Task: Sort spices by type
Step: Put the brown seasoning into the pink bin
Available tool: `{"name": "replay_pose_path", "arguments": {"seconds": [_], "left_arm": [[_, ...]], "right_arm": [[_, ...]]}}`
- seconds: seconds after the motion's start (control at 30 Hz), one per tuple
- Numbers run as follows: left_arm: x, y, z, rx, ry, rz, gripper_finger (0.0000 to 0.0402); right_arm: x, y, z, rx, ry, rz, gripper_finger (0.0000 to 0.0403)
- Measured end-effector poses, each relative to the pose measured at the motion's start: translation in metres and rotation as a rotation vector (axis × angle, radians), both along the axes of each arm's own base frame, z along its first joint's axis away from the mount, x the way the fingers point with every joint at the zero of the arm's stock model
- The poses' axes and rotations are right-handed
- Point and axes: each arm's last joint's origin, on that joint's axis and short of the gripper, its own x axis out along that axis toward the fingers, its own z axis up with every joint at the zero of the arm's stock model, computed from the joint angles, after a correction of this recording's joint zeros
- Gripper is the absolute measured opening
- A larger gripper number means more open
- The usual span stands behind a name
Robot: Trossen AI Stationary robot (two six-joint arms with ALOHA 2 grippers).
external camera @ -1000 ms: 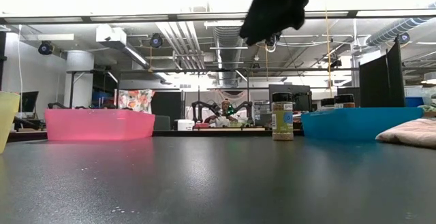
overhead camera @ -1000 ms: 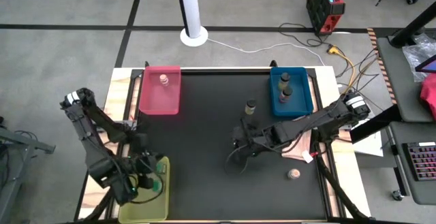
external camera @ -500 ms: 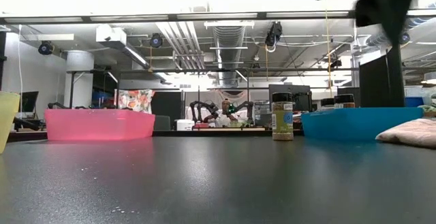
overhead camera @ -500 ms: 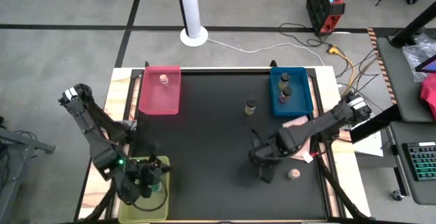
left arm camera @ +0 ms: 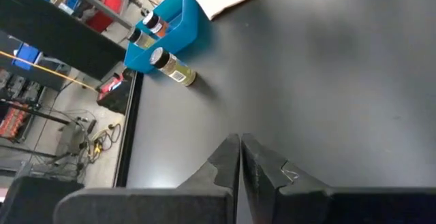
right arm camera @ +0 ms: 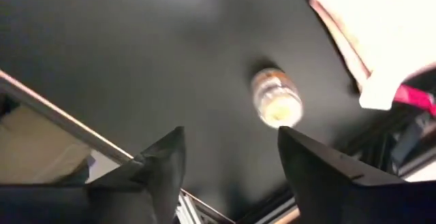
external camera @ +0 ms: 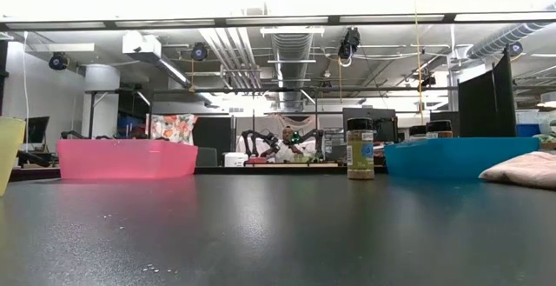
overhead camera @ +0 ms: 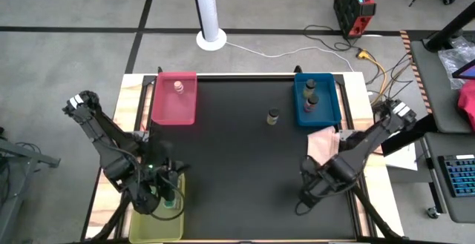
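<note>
Two grippers are at the near edge of my table. The right gripper (overhead camera: 310,193) hangs over the near right part of the dark mat, its fingers (right arm camera: 163,166) spread apart with nothing between them; its wrist view looks down on a standing jar (right arm camera: 275,100) with a pale, pinkish-tan top, just beside the pink cloth (right arm camera: 381,40). From overhead that jar is hidden under the arm. The left gripper (overhead camera: 165,192) sits over the yellow-green tray (overhead camera: 157,225) at the near left corner, fingers (left arm camera: 225,166) pressed together and empty. A green-lidded jar (overhead camera: 172,197) shows in that tray beside the gripper.

Mid-table, I see one jar (overhead camera: 273,116) standing upright and alone on the mat, just left of the blue tray (overhead camera: 332,114). From table height it (external camera: 360,149) has a dark cap, yellowish-tan contents and a pale label.

At the far side, the blue tray holds two dark-capped jars (overhead camera: 311,96) with brownish contents, one behind the other. The red tray (overhead camera: 165,114) at the far left holds a single pinkish-topped jar (overhead camera: 178,87) near its far end.
</note>
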Motion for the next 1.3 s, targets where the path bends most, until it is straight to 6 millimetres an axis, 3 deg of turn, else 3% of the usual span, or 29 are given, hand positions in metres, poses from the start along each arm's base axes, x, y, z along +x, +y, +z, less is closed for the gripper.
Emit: {"name": "replay_pose_path", "arguments": {"seconds": [0.37, 0.57, 0.83, 1.1, 1.3], "left_arm": [[0.000, 0.000, 0.000, -0.003, 0.000, 0.001, 0.0000], [0.000, 0.000, 0.000, -0.002, 0.001, 0.002, 0.0000], [0.000, 0.000, 0.000, -0.006, -0.001, 0.007, 0.0000], [0.000, 0.000, 0.000, -0.006, -0.001, 0.007, 0.0000], [0.000, 0.000, 0.000, -0.007, -0.002, 0.008, 0.0000]], "right_arm": [[-0.044, -0.017, -0.032, 0.004, 0.003, -0.225, 0.0285], [-0.048, -0.017, -0.061, 0.038, -0.011, -0.271, 0.0282], [-0.045, -0.010, -0.083, 0.034, 0.064, -0.285, 0.0290], [-0.036, -0.001, -0.105, -0.007, 0.104, -0.268, 0.0262], [-0.034, 0.000, -0.108, -0.005, 0.103, -0.275, 0.0199]]}}
